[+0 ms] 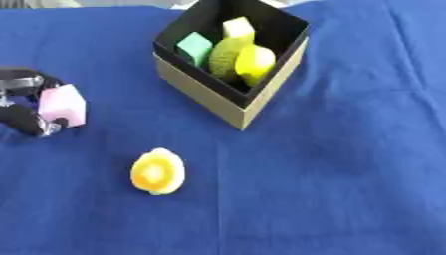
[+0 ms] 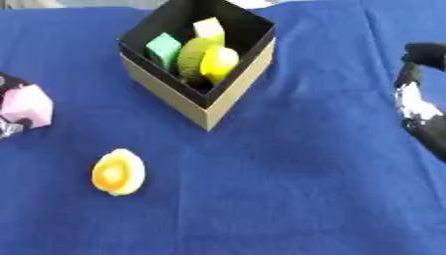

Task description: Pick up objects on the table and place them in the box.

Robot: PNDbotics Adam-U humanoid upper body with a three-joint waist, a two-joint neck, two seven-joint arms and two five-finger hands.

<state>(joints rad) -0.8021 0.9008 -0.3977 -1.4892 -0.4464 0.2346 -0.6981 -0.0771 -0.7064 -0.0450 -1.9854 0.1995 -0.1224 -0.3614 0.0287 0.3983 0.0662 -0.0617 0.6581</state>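
An open square cardboard box point(image 1: 233, 107) with a black lining stands on the blue cloth-covered tabletop point(image 1: 348, 189). Inside it lie a green block point(image 1: 195, 47), a pale yellow block point(image 1: 238, 27) and two rounded yellow-green fruit shapes point(image 1: 244, 60). Well left of the box, the left robot hand point(image 1: 26, 107) is curled round a pink block point(image 1: 62, 105). In front of the box, apart from it, lies a yellow-orange oval fruit half point(image 1: 158, 172). Right of the box — the right robot hand point(image 2: 420, 99); its fingers cannot be made out.

Open blue cloth point(image 1: 348, 174) surrounds the yellow-orange piece point(image 1: 158, 172); the box point(image 1: 233, 99) stands well beyond it.
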